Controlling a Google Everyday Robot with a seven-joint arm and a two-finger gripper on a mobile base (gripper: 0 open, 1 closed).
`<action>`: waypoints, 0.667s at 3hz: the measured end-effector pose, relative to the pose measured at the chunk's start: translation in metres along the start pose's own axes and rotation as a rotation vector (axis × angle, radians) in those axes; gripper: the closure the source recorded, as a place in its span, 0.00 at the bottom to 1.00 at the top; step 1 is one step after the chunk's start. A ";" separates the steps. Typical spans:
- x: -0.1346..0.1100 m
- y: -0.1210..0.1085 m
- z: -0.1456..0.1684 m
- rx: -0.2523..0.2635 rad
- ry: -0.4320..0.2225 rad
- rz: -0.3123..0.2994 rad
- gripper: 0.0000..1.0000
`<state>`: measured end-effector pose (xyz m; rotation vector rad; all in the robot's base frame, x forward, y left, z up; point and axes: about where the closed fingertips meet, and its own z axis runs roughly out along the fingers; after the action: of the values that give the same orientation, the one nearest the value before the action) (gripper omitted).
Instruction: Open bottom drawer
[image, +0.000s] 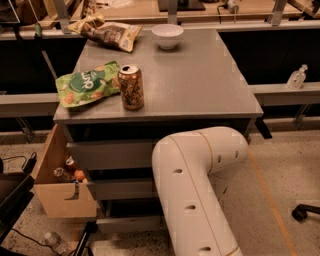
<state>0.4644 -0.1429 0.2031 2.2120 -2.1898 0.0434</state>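
A grey cabinet (165, 80) has three grey drawer fronts stacked under its top. The bottom drawer (125, 224) is the lowest and slimmest front, close to the floor, and only its left part shows. Its knob shows just left of my white arm (200, 190), which bends in front of the drawers at the lower middle. The gripper is out of sight, hidden behind the arm's lower part. The top drawer front (110, 152) and the middle drawer front (122, 189) are also partly covered.
On the cabinet top are a brown can (131, 87), a green snack bag (85, 89), a brown chip bag (107, 32) and a white bowl (167, 35). A wooden box (55, 192) with small items hangs at the cabinet's left side. A chair base (305, 211) stands at the right.
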 end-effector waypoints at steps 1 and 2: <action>0.001 0.001 -0.003 -0.001 0.002 0.003 0.91; 0.001 0.001 -0.006 -0.001 0.002 0.004 1.00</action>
<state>0.4636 -0.1434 0.2091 2.2062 -2.1920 0.0445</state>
